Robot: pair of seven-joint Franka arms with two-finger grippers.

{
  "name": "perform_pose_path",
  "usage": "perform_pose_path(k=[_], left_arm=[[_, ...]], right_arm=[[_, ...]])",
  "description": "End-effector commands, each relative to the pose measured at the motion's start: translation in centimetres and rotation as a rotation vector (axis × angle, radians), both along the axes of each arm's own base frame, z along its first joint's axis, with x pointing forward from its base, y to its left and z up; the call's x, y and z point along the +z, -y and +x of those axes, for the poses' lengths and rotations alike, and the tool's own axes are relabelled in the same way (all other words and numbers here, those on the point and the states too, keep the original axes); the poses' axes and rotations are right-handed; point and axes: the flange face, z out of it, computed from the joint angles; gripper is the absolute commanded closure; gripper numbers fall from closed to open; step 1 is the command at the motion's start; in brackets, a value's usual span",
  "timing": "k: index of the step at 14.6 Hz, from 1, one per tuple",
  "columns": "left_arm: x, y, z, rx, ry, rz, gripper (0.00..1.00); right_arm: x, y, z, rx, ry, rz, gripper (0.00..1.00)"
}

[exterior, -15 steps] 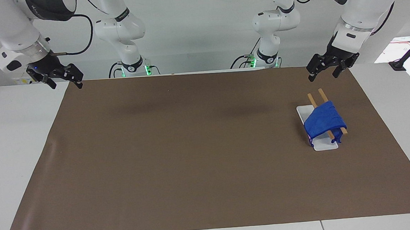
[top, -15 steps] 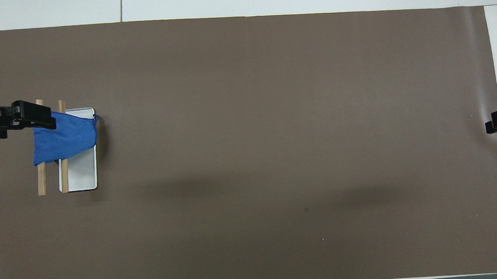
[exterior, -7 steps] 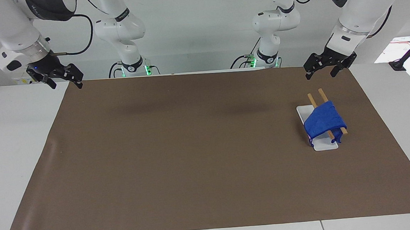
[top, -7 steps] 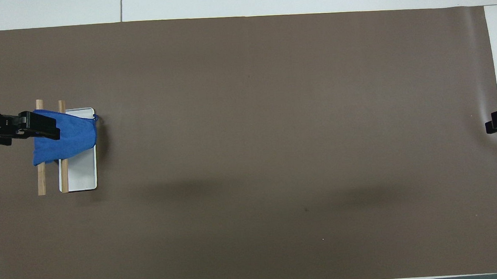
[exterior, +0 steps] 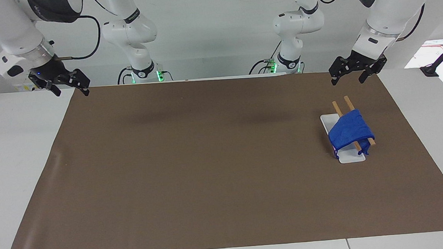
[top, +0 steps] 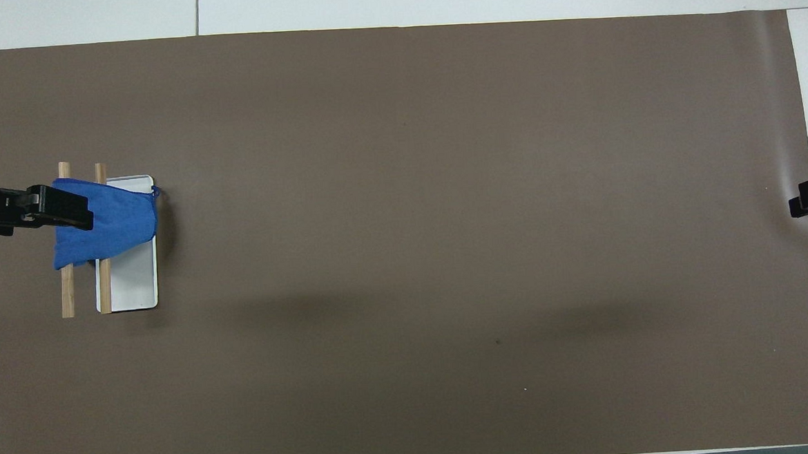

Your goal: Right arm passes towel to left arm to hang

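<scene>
Draping over two round wooden rails of one rack with a flat white base, one soft royal-blue towel hangs at the left arm's end of the brown mat. Left gripper hovers high above the towel, fingers spread, empty. Right gripper waits, fingers apart, holding nothing.

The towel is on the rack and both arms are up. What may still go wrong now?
The towel is draped over both wooden bars only at one end of the rack, so it might slide off. One corner hangs beside the white base. The left pincer, open and raised, seems clear of it; the right pincer waits.
</scene>
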Motion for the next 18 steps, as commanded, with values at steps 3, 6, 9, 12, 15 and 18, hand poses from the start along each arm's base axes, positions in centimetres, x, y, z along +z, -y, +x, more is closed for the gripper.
perform_pose_path(k=[3,6,9,12,15,18], left_arm=[[0.4,-0.4,-0.7,-0.019,0.004,0.021,0.0],[0.4,-0.3,-0.6,-0.02,0.005,0.021,0.0],[0.5,-0.5,-0.6,-0.022,0.004,0.046,0.0],[0.5,-0.6,-0.6,-0.02,0.007,0.045,0.0],[0.6,-0.5,-0.7,-0.019,0.017,0.044,0.0],[0.5,-0.6,-0.7,-0.01,0.015,0.044,0.0]], right_arm=[[-0.1,0.2,-0.4,0.011,0.003,0.007,0.0],[-0.1,0.2,-0.4,0.011,0.003,0.007,0.0],[0.0,0.4,-0.4,0.007,0.009,0.006,0.0],[0.0,-0.1,-0.2,0.019,0.015,0.008,0.0],[0.2,-0.6,0.1,0.015,0.039,0.057,0.0],[0.2,-0.5,0.2,0.018,0.051,0.055,0.0]])
